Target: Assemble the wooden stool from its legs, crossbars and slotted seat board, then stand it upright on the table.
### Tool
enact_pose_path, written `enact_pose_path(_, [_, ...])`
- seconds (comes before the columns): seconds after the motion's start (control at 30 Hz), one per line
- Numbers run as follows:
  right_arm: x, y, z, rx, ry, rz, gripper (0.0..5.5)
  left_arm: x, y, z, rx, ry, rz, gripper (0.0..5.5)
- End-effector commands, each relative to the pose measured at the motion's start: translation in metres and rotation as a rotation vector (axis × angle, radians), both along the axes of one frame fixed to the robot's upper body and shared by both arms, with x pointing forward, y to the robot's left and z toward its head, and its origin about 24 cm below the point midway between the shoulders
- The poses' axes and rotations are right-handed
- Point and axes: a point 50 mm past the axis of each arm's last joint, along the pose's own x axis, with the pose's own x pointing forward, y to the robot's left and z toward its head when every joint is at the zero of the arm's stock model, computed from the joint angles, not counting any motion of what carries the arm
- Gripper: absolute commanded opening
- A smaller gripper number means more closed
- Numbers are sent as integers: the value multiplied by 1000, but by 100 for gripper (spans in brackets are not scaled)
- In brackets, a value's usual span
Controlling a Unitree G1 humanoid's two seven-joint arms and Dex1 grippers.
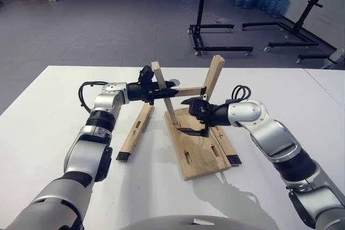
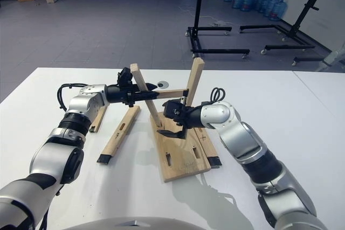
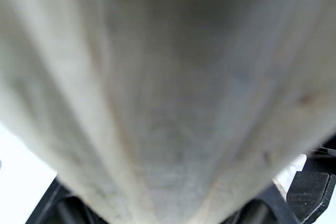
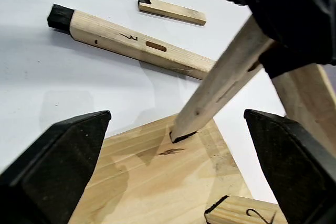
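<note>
The slotted seat board [image 1: 200, 154] lies flat on the white table. Two legs joined by a crossbar [image 1: 187, 91] stand tilted over it. My left gripper [image 1: 167, 89] is shut on the left leg [image 1: 163, 96], whose wood is pressed close to the camera in the left wrist view [image 3: 168, 103]. This leg's black-tipped foot [image 4: 182, 132] rests on the board. The right leg [image 1: 214, 74] rises behind. My right gripper [image 1: 190, 117] is open just right of the held leg's lower end, its fingers [image 4: 58, 161] spread wide on either side of the foot.
A loose leg [image 1: 135, 132] with a slot lies on the table left of the board. A short crossbar [image 2: 98, 118] lies farther left. Another leg [image 1: 230, 153] lies along the board's right edge. The table's left and front have free room.
</note>
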Motion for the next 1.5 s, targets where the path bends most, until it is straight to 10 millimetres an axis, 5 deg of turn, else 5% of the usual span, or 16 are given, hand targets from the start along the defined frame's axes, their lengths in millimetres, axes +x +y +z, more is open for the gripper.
enact_pose_path(0.03, [2,-1,3,-2,-15,3,468,-5,6,-19,65,76,11,201])
enact_pose_path(0.57, [11,-2,12,20,-61,-26,468,-4,3,-14,112,2,1,201])
enact_pose_path(0.63, [16,-6,26,33,-105,-30,468,-4,3,-12,110,-4,2,201])
enact_pose_path(0.83, [36,-6,109,210,-381,-104,468,-4,1,-9,105,-16,-5,201])
enact_pose_path(1.0, [52,5,124,147,-639,-210,468,-5,1,-11,111,-15,-5,201])
enact_pose_path(1.23, [64,4,94,-10,-696,-221,468,-5,0,-10,111,-15,-11,201])
enact_pose_path(1.33, [66,2,66,-64,-647,-222,468,-5,0,-10,111,-15,-10,201])
enact_pose_path(1.4, [65,0,35,-120,-588,-219,468,-5,-1,-11,111,-14,-10,201])
enact_pose_path(1.5, [52,-5,-38,-263,-453,-182,468,-6,-1,-12,110,-12,-10,201])
